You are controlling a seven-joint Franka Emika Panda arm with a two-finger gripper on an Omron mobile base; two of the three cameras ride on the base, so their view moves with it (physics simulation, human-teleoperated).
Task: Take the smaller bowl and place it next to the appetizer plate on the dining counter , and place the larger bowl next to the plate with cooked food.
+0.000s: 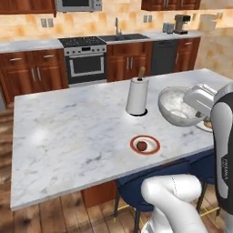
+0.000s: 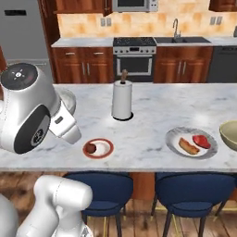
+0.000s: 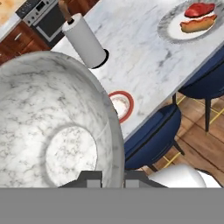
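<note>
One hand [image 3: 106,177] grips the smaller bowl [image 3: 52,127] above the dining counter [image 1: 68,132], near the appetizer plate [image 1: 144,144].

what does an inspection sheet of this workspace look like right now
surface: dining counter, white-grey veined marble top on a reddish wood base
job's things: smaller bowl mottled grey-white, lifted above the counter; appetizer plate with a brown lump near the front edge; larger bowl olive-beige, at the right end beside the plate with cooked food
clutter: paper towel roll upright mid-counter
end effector: end effector shut on the smaller bowl's rim
cables: nothing seen
surroundings: blue stools under the front edge, stove, sink and coffee machine on the back worktop, wood floor
</note>
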